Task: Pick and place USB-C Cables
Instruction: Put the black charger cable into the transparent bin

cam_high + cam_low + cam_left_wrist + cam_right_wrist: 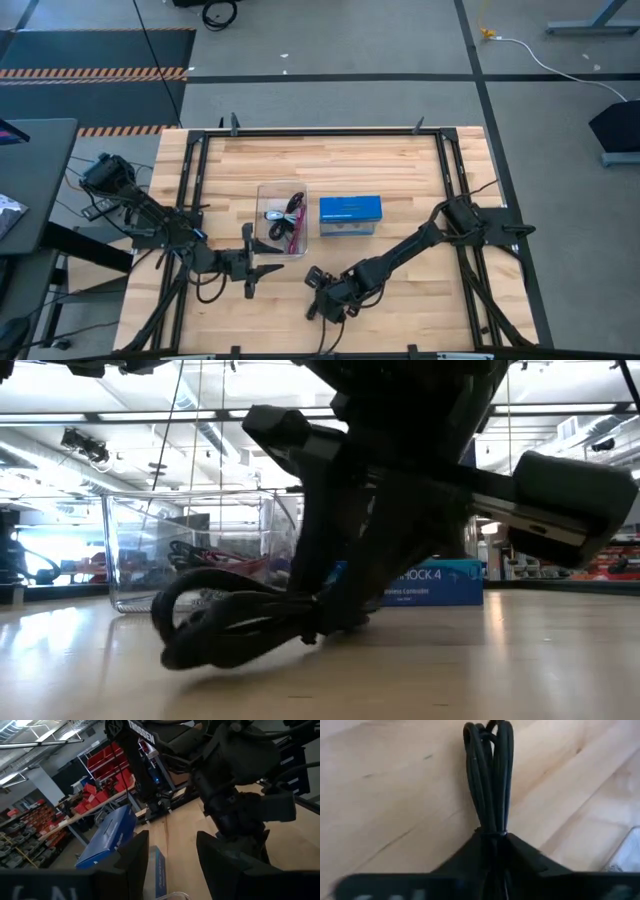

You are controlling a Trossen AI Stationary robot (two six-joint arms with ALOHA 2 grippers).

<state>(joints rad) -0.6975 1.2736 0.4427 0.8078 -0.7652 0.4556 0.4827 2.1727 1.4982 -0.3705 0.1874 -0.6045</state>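
right gripper (pixel 495 842) clamping black cable (pixel 490 775) (mid-table), near tray (pixel 262 190)

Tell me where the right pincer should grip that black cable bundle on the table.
Grip the black cable bundle at its tied waist, coming from the end opposite the loops; the strands narrow there. The right pincer already looks closed at that spot, bundle lying flat on the table.

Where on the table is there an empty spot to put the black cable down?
Bare wood lies along the far edge, beyond the clear tray and blue box, and in the near right corner beside the right arm. The near middle is crowded: the left gripper waits there open, and the right gripper grips a black cable against the wood.
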